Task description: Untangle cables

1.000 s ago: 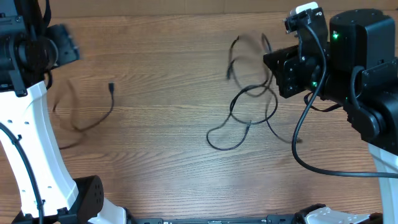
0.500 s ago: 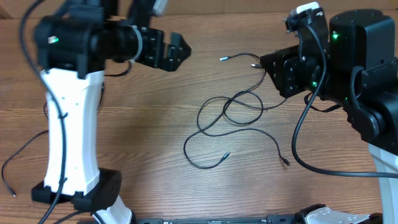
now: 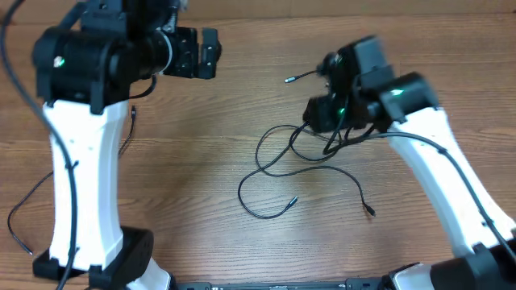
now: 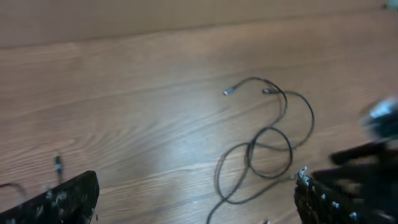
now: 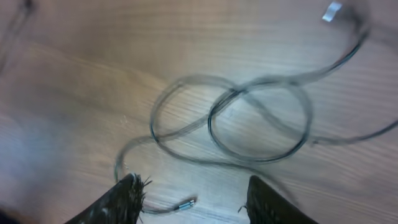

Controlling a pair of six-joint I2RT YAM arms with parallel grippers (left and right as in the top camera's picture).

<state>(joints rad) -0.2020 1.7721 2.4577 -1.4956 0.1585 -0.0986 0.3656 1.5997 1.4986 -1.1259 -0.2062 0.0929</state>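
Observation:
The tangled cables (image 3: pixel 300 158) lie in overlapping black loops at the table's centre, with plug ends at the back (image 3: pixel 289 79) and the front (image 3: pixel 293 201). A separate cable (image 3: pixel 130 121) lies at the left, partly hidden behind the left arm. My right gripper (image 5: pixel 196 202) hovers part open well above the loops (image 5: pixel 261 118), with only a small silvery plug tip (image 5: pixel 186 203) on the wood between its fingers. My left gripper (image 4: pixel 196 199) is wide open and empty, high at the back left, looking toward the tangled cables (image 4: pixel 268 144).
The left arm's white column (image 3: pixel 76 169) stands over the left side of the table. The right arm (image 3: pixel 439 161) reaches in from the front right. A loose cord end (image 3: pixel 20 234) lies near the left edge.
The cables have dropped and settled flat on the table. My right arm has swung left over the tangle and its jaws have opened. The left gripper has opened fully and moved right toward the middle of the table.

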